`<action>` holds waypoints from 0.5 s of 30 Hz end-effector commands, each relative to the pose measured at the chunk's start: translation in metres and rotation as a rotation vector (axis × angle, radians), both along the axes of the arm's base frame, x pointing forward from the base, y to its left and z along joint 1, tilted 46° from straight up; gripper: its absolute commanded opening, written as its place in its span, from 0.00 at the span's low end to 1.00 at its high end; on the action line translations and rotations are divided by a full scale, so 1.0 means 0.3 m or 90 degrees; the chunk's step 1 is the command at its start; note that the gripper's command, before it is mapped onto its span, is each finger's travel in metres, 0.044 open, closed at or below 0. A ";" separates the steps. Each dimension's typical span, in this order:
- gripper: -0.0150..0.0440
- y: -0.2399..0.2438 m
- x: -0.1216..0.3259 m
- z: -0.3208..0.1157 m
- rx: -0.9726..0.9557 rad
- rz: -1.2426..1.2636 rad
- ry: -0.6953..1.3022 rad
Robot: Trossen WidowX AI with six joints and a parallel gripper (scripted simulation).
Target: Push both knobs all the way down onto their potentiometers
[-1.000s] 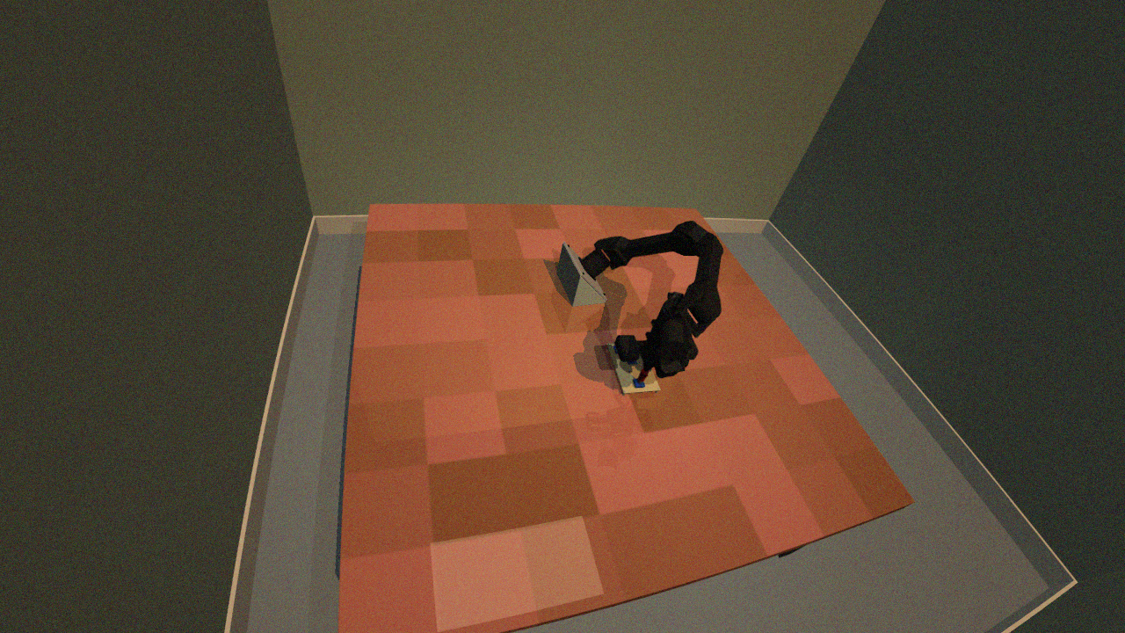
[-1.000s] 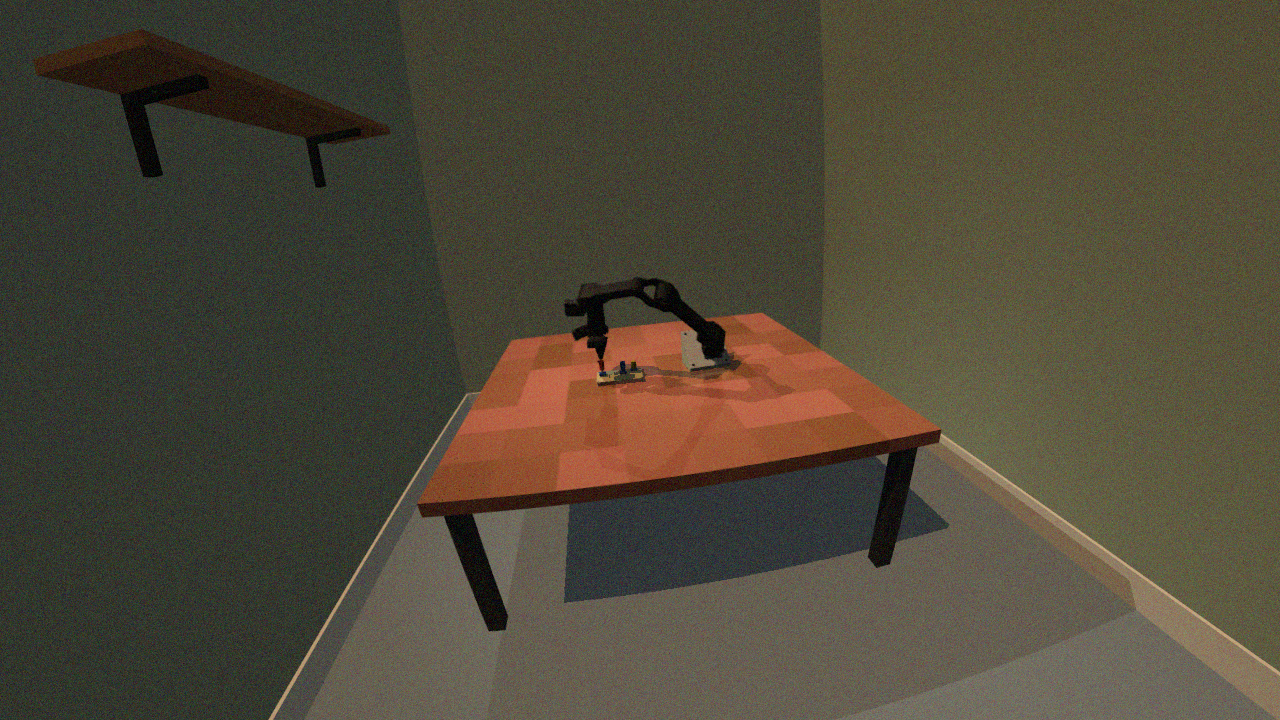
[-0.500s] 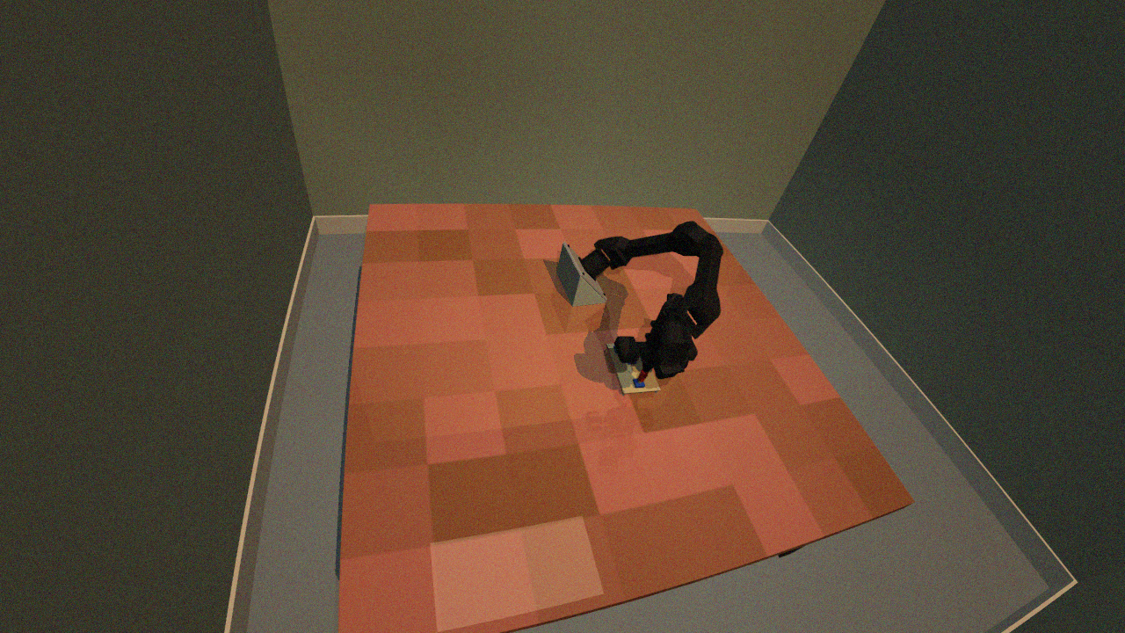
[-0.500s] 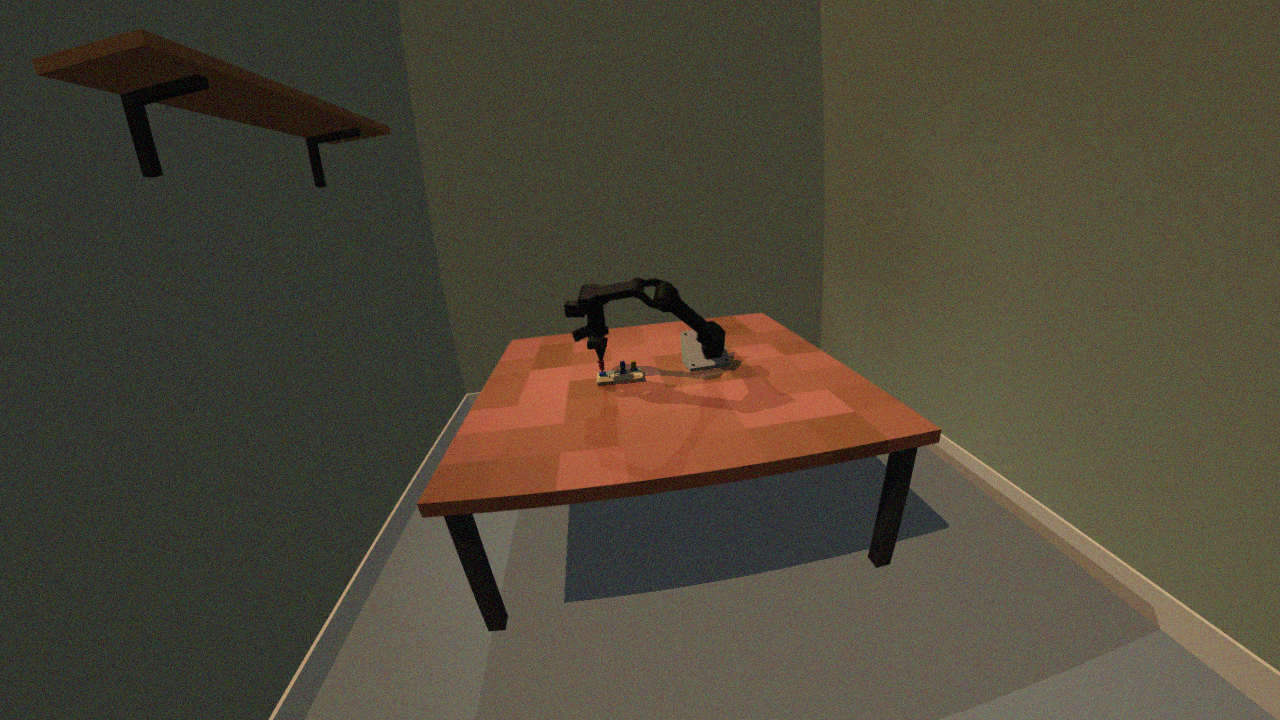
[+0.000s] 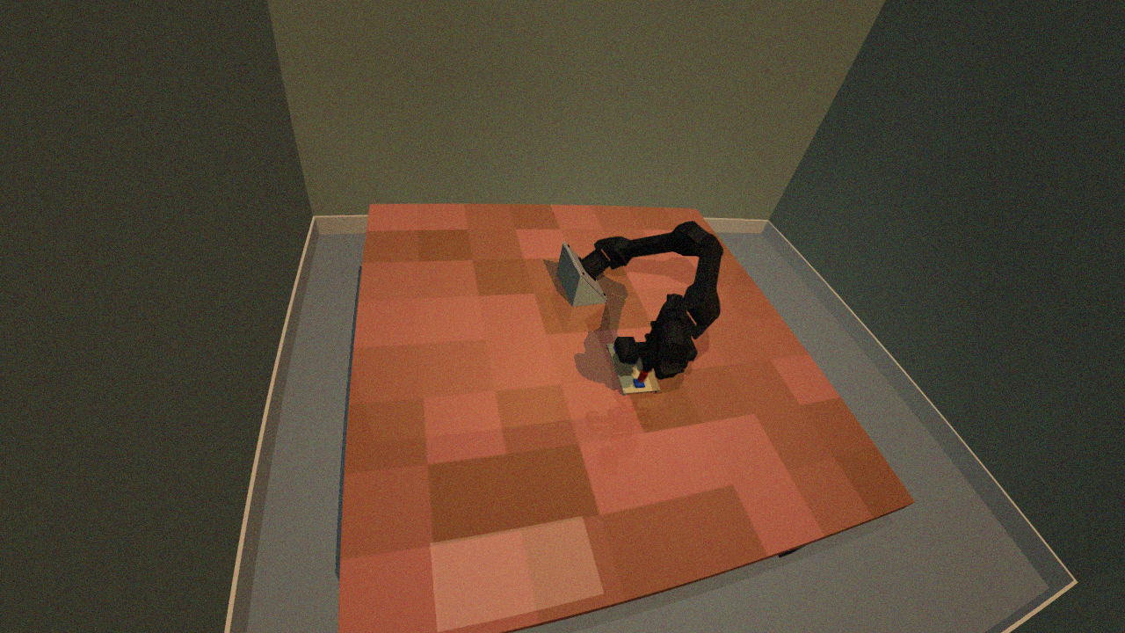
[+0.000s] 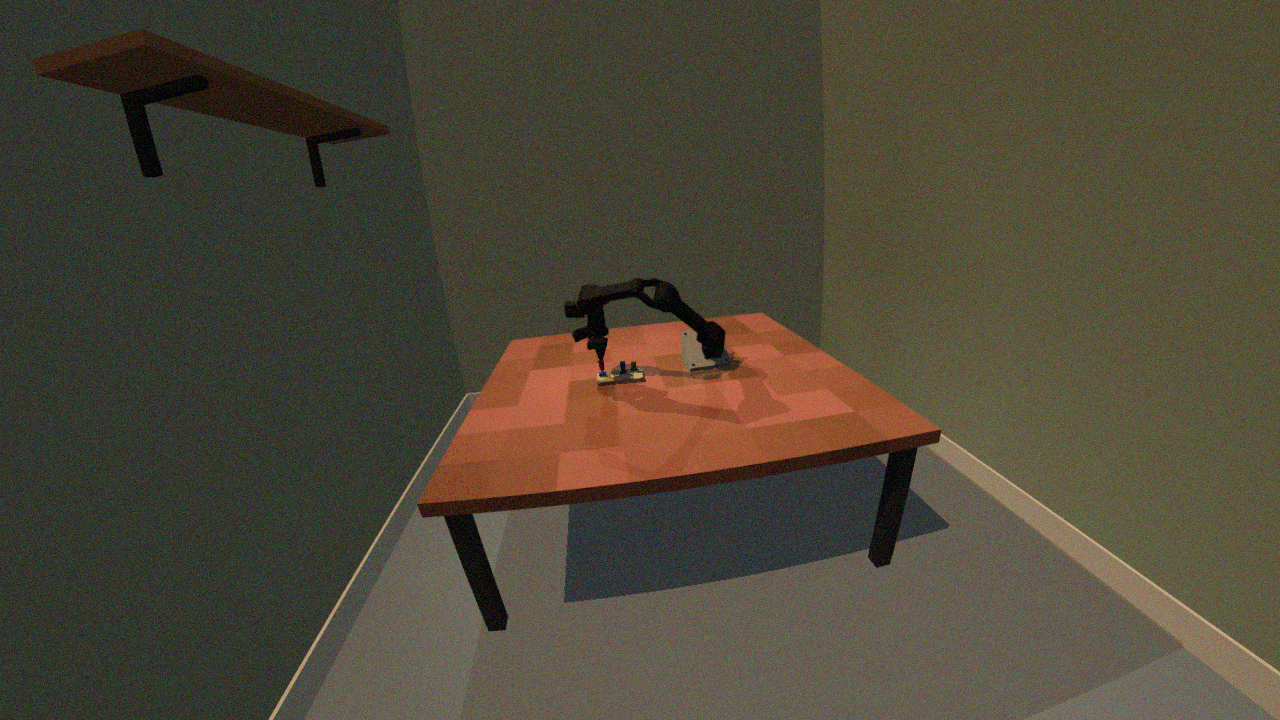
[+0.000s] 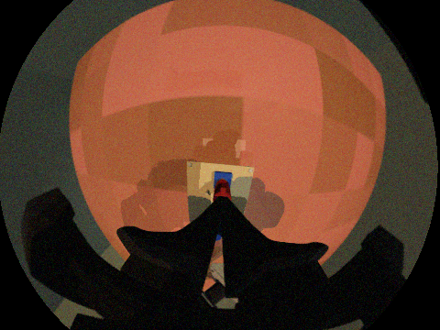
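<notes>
Taking the exterior view from left to right, a dark green-grey wall (image 5: 998, 236) (image 6: 223, 313) carries a brown shelf (image 6: 223, 100) on two black brackets. Pale skirting (image 5: 342, 226) (image 6: 1074, 539) edges the grey floor (image 5: 944, 550) (image 6: 716, 662). The table (image 5: 511, 377) (image 6: 760, 394) (image 7: 275, 69) has a patchwork top of salmon and brown blocks and stands on black legs, with a dark blue-grey patch (image 6: 716, 546) on the floor beneath it. On the table's far half, the gripper (image 5: 646, 368) (image 6: 600, 360) (image 7: 223, 200) points down, its fingertips together with nothing gripped between them. They are at the top of a red knob (image 5: 642, 377) (image 6: 601, 368) (image 7: 222, 189) above a blue potentiometer (image 5: 638, 384) (image 6: 602, 374) (image 7: 223, 175); whether the knob is fully seated is too small to tell. Both are at the left end of the cream circuit board (image 5: 629, 389) (image 6: 637, 377) (image 7: 193, 179). Farther right on it stand a blue upright part (image 6: 622, 366) and a darker one (image 6: 633, 366). The arm's pale base bracket (image 5: 588, 294) (image 6: 691, 351) comes next, apart from the board, and an olive wall (image 5: 550, 94) (image 6: 1029, 223) closes the right side.
</notes>
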State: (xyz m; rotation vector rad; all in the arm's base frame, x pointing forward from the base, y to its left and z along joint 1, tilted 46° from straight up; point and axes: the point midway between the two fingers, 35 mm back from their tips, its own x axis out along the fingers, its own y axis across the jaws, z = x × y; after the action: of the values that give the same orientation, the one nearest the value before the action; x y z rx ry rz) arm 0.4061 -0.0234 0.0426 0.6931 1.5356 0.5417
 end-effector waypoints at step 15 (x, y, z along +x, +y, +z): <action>0.25 0.006 0.001 -0.003 0.002 -0.002 0.000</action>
State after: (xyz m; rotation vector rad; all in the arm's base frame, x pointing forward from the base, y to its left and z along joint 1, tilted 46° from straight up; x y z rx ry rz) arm 0.4060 -0.0230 0.0419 0.6936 1.5354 0.5404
